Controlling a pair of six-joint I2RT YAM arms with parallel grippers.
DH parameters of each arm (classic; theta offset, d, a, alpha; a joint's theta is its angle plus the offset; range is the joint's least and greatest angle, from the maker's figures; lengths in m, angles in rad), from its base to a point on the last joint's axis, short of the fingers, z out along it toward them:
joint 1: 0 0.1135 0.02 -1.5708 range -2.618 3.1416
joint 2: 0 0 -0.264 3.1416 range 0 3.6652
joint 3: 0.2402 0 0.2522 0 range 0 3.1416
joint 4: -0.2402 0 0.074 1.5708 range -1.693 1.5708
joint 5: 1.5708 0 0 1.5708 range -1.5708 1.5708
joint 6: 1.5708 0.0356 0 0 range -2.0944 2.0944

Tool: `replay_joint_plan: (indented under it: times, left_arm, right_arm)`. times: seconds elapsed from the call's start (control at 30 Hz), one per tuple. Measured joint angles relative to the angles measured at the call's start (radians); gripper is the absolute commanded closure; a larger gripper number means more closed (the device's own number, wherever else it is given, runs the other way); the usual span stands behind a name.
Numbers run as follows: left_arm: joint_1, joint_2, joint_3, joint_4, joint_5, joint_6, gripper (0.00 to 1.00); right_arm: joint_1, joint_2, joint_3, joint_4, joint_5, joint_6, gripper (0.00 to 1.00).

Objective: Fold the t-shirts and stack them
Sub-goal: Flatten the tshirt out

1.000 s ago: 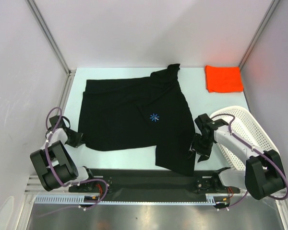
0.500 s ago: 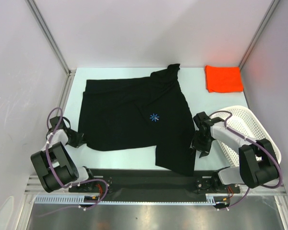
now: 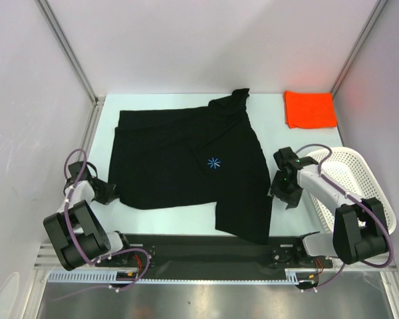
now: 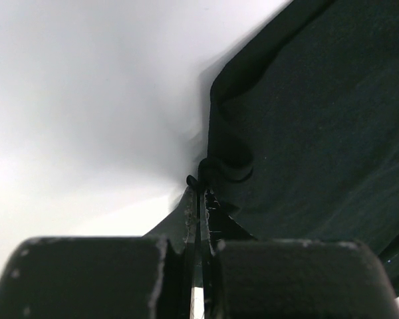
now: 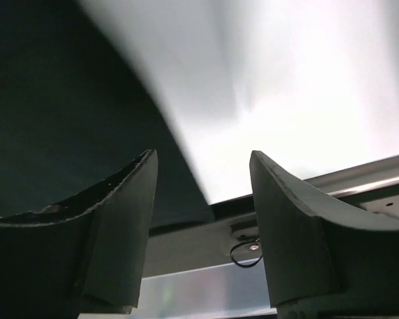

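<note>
The black t-shirt with a small pale blue starburst print lies spread over the middle of the table, its right part folded over. The orange-red t-shirt lies folded at the back right. My left gripper is at the shirt's near-left corner; in the left wrist view its jaws are closed on a thin edge of the black cloth. My right gripper is open and empty beside the shirt's right edge; in the right wrist view black cloth lies to its left.
A white mesh basket stands at the right, close behind my right arm. A black strip and metal rail run along the near edge. Grey walls close in the left, back and right sides.
My right gripper has opened a little wider and moved slightly back and to the right. The basket has shifted slightly. The left arm and both shirts stay put.
</note>
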Motion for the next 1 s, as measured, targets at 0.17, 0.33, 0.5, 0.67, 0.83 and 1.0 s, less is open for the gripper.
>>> replay_joint_plan:
  times: [0.17,0.33,0.5,0.67,0.83,1.0]
  left_arm:
    - [0.0,-0.002,0.0,0.0,0.001,-0.002,1.0]
    - [0.0,-0.002,0.0,-0.001,0.004,-0.006,1.0]
    - [0.0,-0.003,0.0,-0.001,0.004,-0.006,1.0]
    - [0.0,-0.014,-0.006,0.0,0.004,-0.007,1.0]
    - [0.0,-0.019,-0.019,0.002,0.004,-0.007,1.0]
    - [0.0,-0.027,-0.029,0.007,0.003,-0.008,1.0]
  right_arm:
    - [0.128,-0.008,0.061,-0.008,0.006,0.006,0.37]
    - [0.137,-0.007,0.017,-0.005,-0.008,0.018,0.48]
    - [0.139,0.011,-0.034,0.012,-0.037,0.019,0.59]
    - [0.141,0.013,-0.055,0.042,-0.063,0.022,0.58]
    - [0.142,0.051,-0.084,0.08,-0.092,0.022,0.56]
    - [0.141,0.068,-0.09,0.098,-0.109,0.026,0.65]
